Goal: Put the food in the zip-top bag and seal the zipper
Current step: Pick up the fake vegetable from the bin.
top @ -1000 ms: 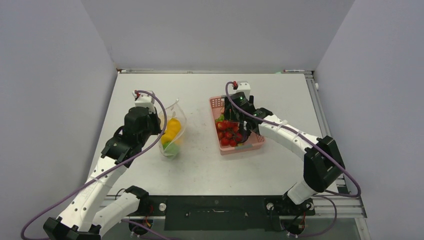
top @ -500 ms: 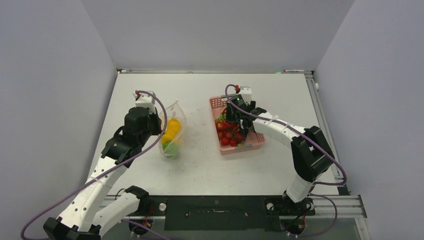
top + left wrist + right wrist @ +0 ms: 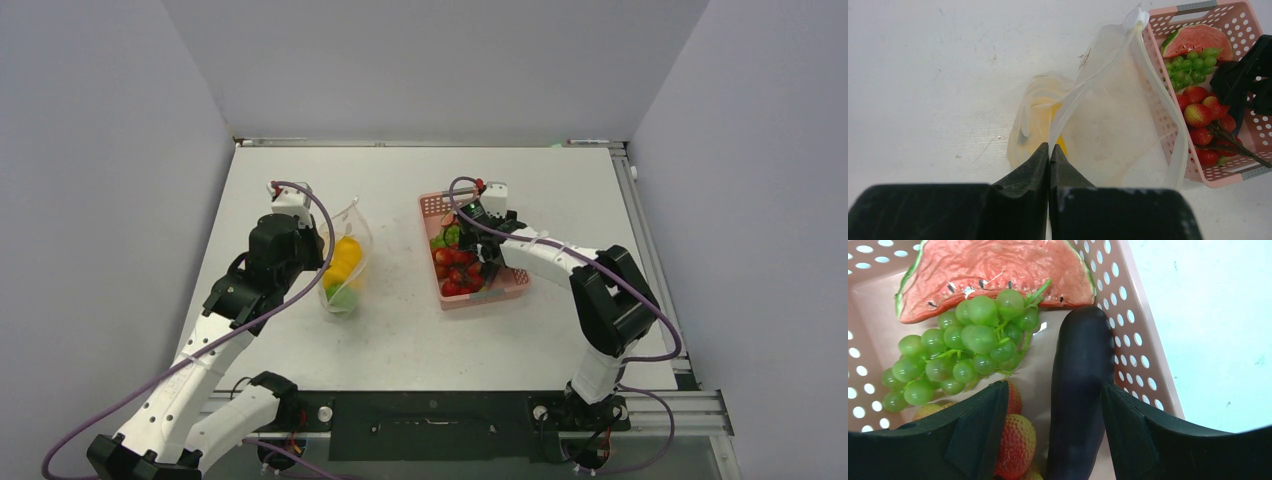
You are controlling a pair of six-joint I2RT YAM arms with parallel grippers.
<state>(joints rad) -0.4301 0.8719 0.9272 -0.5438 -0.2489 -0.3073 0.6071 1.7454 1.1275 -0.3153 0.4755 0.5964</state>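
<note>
Eggplant (image 3: 1083, 370) near end cut off.

The top external camera is looking down on the whole table (image 3: 400, 330) from above its near edge. Both wrist cameras are viewing closely, sharing the pink basket (image 3: 1143, 340).

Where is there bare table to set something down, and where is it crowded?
Free: the strip between zip-top bag and pink basket, the table behind both, and the band nearer than both. Crowded: inside the basket, packed with fruit.
</note>
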